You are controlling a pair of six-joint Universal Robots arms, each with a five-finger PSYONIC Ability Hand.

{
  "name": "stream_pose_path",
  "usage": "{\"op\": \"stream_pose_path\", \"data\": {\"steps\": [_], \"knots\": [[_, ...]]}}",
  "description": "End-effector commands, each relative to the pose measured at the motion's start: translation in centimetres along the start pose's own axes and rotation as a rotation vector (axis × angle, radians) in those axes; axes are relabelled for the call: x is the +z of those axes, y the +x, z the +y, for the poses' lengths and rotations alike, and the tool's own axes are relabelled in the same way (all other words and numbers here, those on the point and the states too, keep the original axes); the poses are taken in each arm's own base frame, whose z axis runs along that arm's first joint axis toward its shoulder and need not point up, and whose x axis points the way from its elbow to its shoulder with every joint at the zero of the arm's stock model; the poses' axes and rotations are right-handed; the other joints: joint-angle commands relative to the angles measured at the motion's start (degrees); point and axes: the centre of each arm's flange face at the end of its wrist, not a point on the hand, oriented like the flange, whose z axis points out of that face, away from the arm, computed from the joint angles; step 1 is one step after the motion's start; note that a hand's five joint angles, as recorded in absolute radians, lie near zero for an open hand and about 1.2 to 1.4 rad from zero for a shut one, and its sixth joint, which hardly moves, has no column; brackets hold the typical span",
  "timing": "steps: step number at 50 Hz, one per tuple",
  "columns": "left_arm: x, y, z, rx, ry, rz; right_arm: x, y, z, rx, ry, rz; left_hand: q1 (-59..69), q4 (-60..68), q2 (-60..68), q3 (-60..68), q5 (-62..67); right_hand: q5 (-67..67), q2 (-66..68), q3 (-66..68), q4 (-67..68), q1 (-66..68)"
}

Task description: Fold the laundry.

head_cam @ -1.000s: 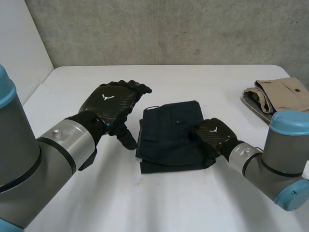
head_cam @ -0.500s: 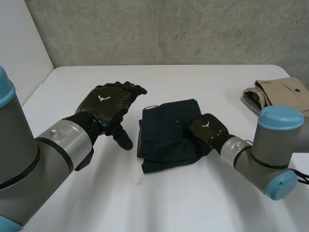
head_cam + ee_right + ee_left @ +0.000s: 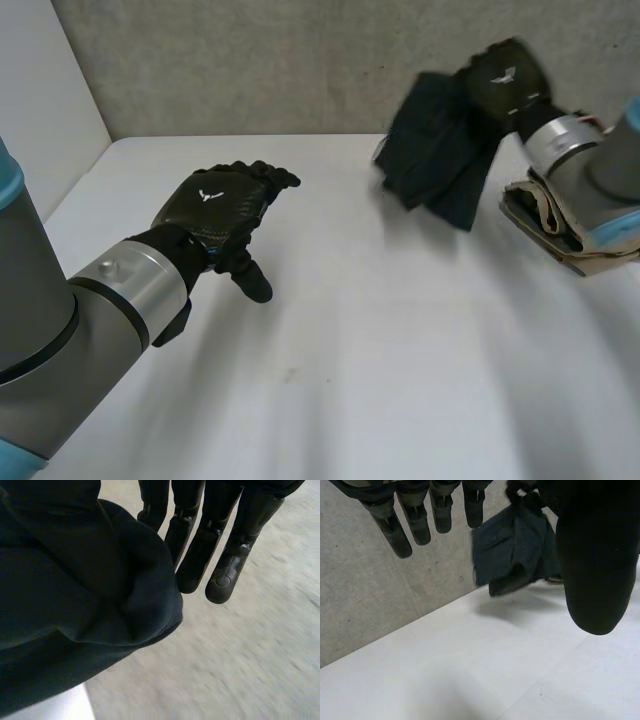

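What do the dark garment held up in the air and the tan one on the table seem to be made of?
The dark garment looks like soft woven cloth, matte navy: it sags in thick rounded folds from the right hand. The tan garment may be stiffer cotton, matte, lying in flat layers.

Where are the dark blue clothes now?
Head view: the dark blue clothes are up in the air at the right, held by the right hand, beside the beige clothes.

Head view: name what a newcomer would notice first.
The right hand holds a dark folded garment in the air above the far right of the table. The left hand hovers open over the table's left side, and folded beige trousers lie at its right edge.
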Motion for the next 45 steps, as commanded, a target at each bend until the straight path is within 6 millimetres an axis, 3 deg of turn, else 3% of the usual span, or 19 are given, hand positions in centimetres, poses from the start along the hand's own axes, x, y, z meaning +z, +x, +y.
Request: {"op": "stream_pose_path", "data": {"steps": [1,4,11,17,26,34,42,45], "knots": [[0.0,0.0,0.1,0.001,-0.003,-0.001,-2.2,9.7,9.8,0.073,-0.110,0.208,-0.04,-0.55,-0.65,-1.11,-1.69,15.55,13.03,12.37,11.98,25.79],[0.0,0.0,0.1,0.001,-0.003,-0.001,-4.5,11.7,14.5,0.103,-0.197,0.255,-0.04,-0.55,-0.65,-1.11,-1.69,15.55,13.03,12.37,11.98,25.79],[0.0,0.1,0.3,-0.008,-0.011,-0.001,-9.8,12.1,22.2,0.189,-0.357,0.238,-0.04,-0.55,-0.65,-1.11,-1.69,15.55,13.03,12.37,11.98,25.79],[0.2,0.2,0.3,-0.020,-0.012,0.004,-12.3,11.8,25.0,0.248,-0.404,0.199,-0.04,-0.55,-0.65,-1.11,-1.69,15.55,13.03,12.37,11.98,25.79],[0.1,0.3,-0.2,-0.018,0.006,0.007,-12.1,12.2,24.8,0.239,-0.390,0.195,-0.04,-0.55,-0.65,-1.11,-1.69,15.55,13.03,12.37,11.98,25.79],[0.0,0.3,-0.2,-0.018,0.008,0.006,-11.4,13.5,22.5,0.259,-0.338,0.170,-0.04,-0.55,-0.65,-1.11,-1.69,15.55,13.03,12.37,11.98,25.79],[-0.1,0.3,-0.1,-0.018,0.005,0.006,-12.5,16.4,19.5,0.371,-0.192,0.019,-0.04,-0.55,-0.65,-1.11,-1.69,15.55,13.03,12.37,11.98,25.79],[-0.1,0.3,-0.1,-0.023,0.002,0.006,-13.3,17.3,19.3,0.358,-0.165,-0.011,-0.04,-0.55,-0.65,-1.11,-1.68,15.55,13.03,12.37,11.98,25.79]]}}
